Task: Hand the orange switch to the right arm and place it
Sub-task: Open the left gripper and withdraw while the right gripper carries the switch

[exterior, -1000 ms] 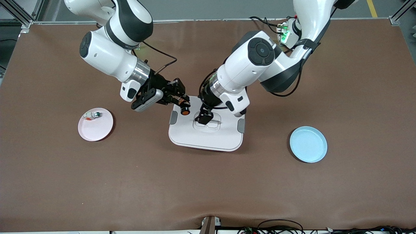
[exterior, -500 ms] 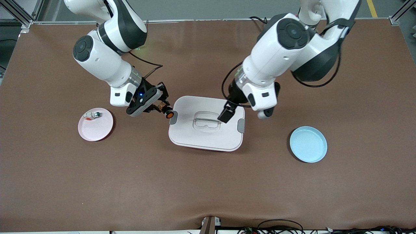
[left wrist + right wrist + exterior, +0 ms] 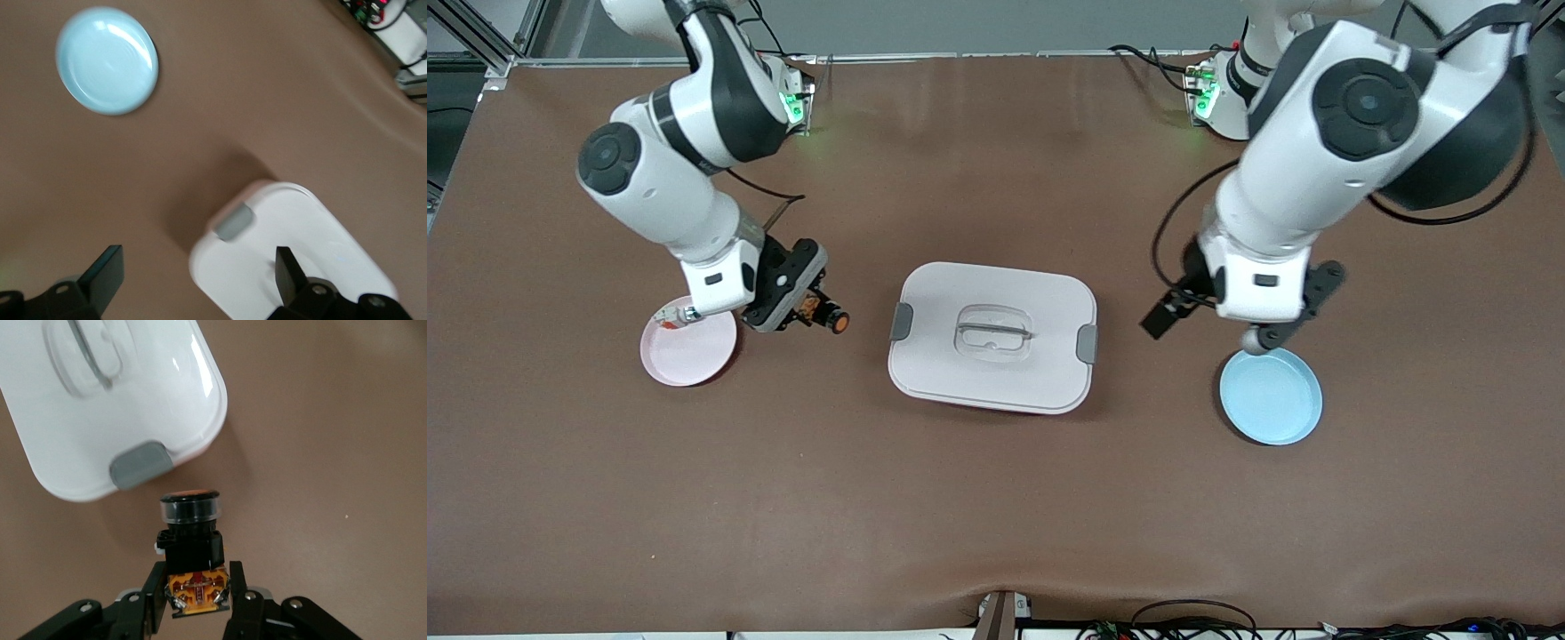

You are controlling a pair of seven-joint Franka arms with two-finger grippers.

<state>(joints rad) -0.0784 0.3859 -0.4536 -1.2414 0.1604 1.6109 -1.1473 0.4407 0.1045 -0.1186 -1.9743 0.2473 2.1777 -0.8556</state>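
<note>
Both arms have drawn apart: right tool (image 3: 811, 311) clenches the stubby black orange-ended switch (image 3: 829, 318) beside the pink plate (image 3: 687, 356); left tool (image 3: 1163, 317), fingers spread, hangs near the blue plate (image 3: 1272, 400).

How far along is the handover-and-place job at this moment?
The transfer looks done: the right gripper is shut on the orange switch, while the left gripper is open and holds nothing, above the table between the white lidded box and the blue plate. Placing remains; the switch hangs beside the pink plate, not yet set down.
</note>
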